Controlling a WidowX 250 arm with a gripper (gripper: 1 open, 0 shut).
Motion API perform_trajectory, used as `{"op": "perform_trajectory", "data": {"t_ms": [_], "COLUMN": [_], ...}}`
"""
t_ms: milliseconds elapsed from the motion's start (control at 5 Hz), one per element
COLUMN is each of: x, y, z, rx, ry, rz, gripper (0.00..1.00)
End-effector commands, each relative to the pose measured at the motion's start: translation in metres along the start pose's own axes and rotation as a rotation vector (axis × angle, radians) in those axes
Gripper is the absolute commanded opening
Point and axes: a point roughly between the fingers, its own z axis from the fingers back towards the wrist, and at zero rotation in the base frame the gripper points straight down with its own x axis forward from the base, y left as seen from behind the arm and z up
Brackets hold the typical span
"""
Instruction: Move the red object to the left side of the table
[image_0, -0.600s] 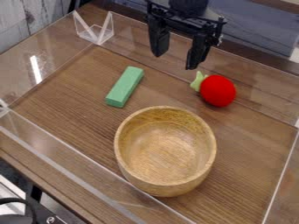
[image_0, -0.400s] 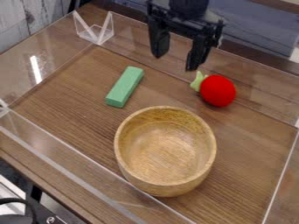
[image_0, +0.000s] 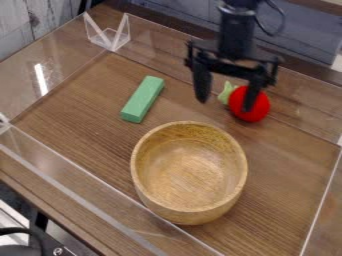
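The red object (image_0: 242, 104), a small round toy fruit with a green stem, lies on the right part of the dark wood table (image_0: 74, 105). My gripper (image_0: 230, 102) points straight down over it, open wide. One finger (image_0: 203, 88) stands to the left of the fruit. The other finger (image_0: 257, 97) crosses in front of it and hides part of it. Whether a finger touches the fruit cannot be made out.
A green rectangular block (image_0: 143, 98) lies left of the gripper. A large wooden bowl (image_0: 189, 171) stands in front of both. Low clear acrylic walls (image_0: 60, 165) edge the table, and a clear folded stand (image_0: 107, 33) sits at the back left.
The gripper has moved right and come down from behind the fruit until one finger stands left of it and the other crosses in front of it. Its jaws stayed open. Fruit, block and bowl have not moved.
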Motion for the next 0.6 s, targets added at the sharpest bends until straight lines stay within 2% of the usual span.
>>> {"op": "perform_trajectory", "data": {"t_ms": [0, 200, 400], "x": [0.022, 0.037, 0.049], "y": [-0.018, -0.016, -0.013], "z": [0.011, 0.008, 0.002], "rx": [-0.077, -0.122, -0.160], "ry": [-0.075, -0.114, -0.138], "rz": [0.208, 0.417, 0.623], "gripper": [1.00, 1.00, 1.00]}}
